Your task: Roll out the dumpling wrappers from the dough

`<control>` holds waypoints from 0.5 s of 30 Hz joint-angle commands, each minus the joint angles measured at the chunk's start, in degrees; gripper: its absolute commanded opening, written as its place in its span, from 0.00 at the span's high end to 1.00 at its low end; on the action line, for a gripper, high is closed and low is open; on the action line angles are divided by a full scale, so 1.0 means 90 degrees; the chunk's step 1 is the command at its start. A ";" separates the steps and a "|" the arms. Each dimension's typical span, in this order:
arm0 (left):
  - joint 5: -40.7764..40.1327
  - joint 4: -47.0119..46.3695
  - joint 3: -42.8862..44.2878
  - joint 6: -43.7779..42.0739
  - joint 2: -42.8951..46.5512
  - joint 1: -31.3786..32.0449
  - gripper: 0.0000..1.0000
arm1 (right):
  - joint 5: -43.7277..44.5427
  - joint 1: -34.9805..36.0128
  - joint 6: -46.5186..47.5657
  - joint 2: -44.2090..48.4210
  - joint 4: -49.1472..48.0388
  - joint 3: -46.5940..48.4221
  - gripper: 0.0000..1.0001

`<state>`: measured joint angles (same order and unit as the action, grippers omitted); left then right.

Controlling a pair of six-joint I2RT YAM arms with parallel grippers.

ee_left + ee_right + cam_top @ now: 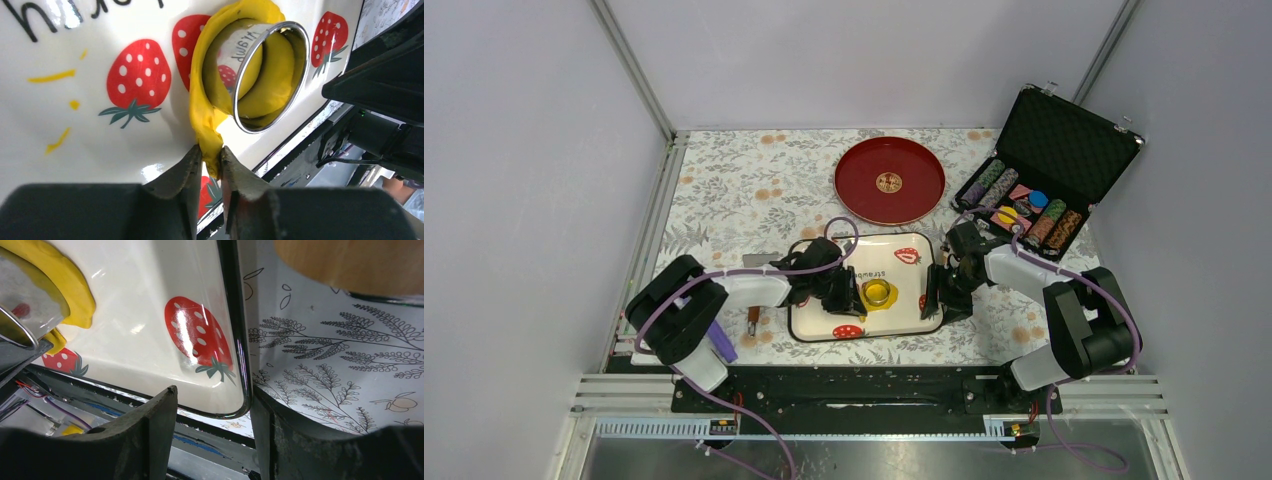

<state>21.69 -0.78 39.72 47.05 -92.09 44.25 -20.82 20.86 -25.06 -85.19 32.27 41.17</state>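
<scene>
**Left claw pinches the dough flap beside the ring**

Your left claw (211,152) is almost closed. Its two fingertips pinch a thin flap of the dough (197,75) between them. From this flap the dough goes up and wraps around the outside of the metal ring cutter (237,75), which stands on the white strawberry tray (30,120). More yellow dough shows inside the ring.

Your right claw (215,405) holds the edge of the tray. Its fingers stand apart, and the near right corner of the tray shows in the gap between them, with the flowered tablecloth (325,365) just beside it.

In the top view the dough sits near the middle of the tray, between your two arms. On the far side of the table are a round red plate (889,180) and, to its right, an open chip case (1064,140).
</scene>
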 commanded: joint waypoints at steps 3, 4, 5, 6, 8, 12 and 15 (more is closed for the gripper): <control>-0.0431 0.0235 -0.0118 0.0079 0.0099 0.0061 0.85 | -0.0162 0.0001 0.0128 -0.0143 -0.0160 -0.0105 0.38; -0.0417 0.0188 -0.0160 0.0106 0.0188 0.0060 0.86 | -0.0162 0.0006 0.0129 -0.0146 -0.0163 -0.0100 0.38; -0.0380 0.0160 -0.0186 0.0113 0.0294 0.0057 0.86 | -0.0170 0.0001 0.0129 -0.0154 -0.0162 -0.0093 0.38; -0.0330 0.0139 -0.0198 0.0106 0.0393 0.0055 0.86 | -0.0169 -0.0002 0.0132 -0.0156 -0.0166 -0.0087 0.38; -0.0224 0.0142 -0.0223 0.0090 0.0584 0.0057 0.87 | -0.0179 0.0001 0.0128 -0.0148 -0.0160 -0.0074 0.38; -0.0145 0.0328 -0.0195 0.0070 0.0922 0.0028 0.89 | -0.0162 0.0001 0.0162 -0.0162 -0.0116 -0.0047 0.38; -0.0096 0.0405 -0.0141 0.0092 0.1067 -0.0039 0.91 | -0.0141 -0.0004 0.0177 -0.0175 -0.0087 -0.0052 0.38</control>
<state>20.18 2.04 37.98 47.92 -85.62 44.38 -22.17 20.82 -24.77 -85.62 32.38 41.17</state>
